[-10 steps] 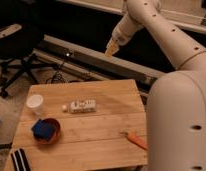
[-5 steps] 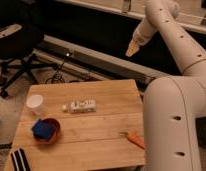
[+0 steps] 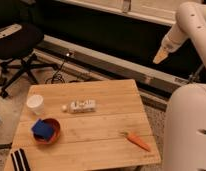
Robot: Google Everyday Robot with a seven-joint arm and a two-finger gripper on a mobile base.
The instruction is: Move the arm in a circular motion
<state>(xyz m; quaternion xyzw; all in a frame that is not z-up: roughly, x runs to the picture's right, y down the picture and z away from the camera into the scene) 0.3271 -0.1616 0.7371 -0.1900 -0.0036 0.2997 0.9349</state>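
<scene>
The arm (image 3: 190,22) has swung right, jaws beyond the table (image 3: 103,131).

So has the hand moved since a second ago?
Yes. The hand has swung right and slightly down, from above the table's back edge to beyond its right corner.

You see the arm (image 3: 190,20) swung farther right than a second ago: the gripper (image 3: 160,56), earlier above the far edge of the table (image 3: 96,130), now hangs past its far right corner, slightly lower.
</scene>
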